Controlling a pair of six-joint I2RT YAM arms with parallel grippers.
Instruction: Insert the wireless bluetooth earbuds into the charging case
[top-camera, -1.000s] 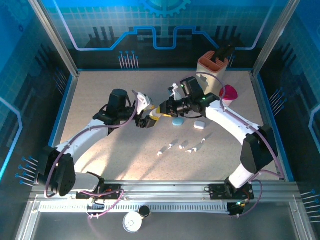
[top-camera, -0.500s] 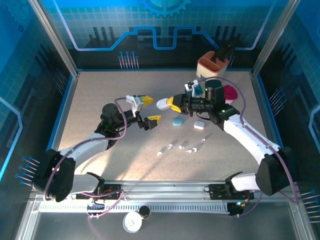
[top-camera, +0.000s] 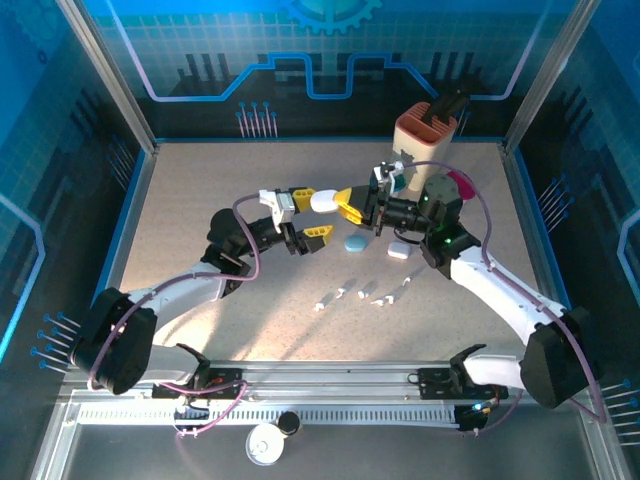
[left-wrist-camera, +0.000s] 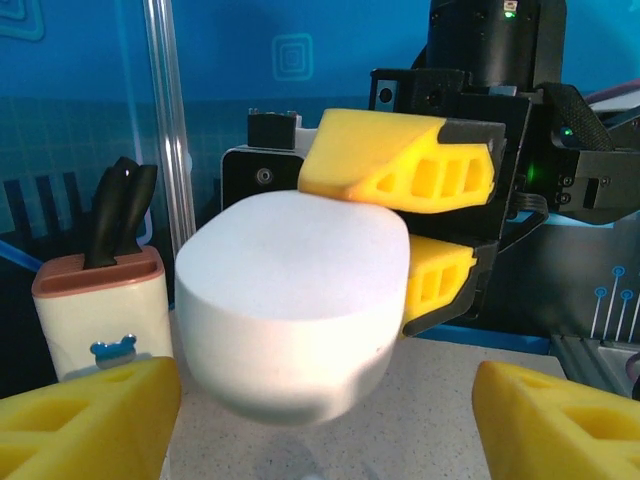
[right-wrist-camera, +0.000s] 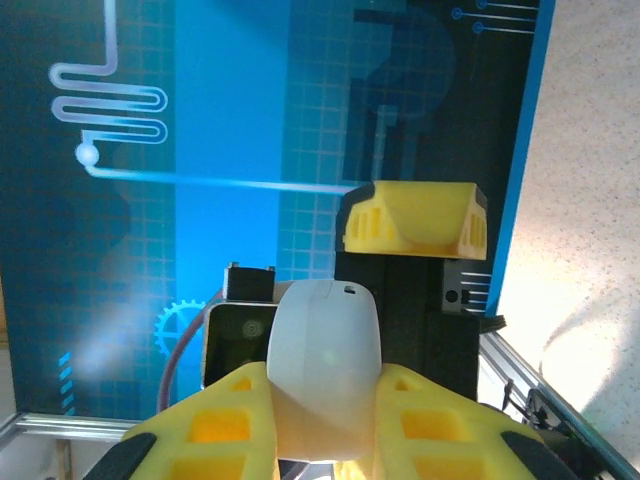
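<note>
Hold the white case (top-camera: 325, 201) level in mid-air, pinched by the right fingers (top-camera: 350, 210). Centre the left fingers (top-camera: 302, 193), spread either side of its free end, then close squarely. Afterwards fetch the earbuds (top-camera: 365, 292), loose on the table (top-camera: 200, 190) below.

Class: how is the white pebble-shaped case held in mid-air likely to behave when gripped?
The white case looks smooth and rounded, so it may slip in the right end effector pinching one end. It shows no denting there: probably rigid. Its curved underside could rock if set down.
</note>
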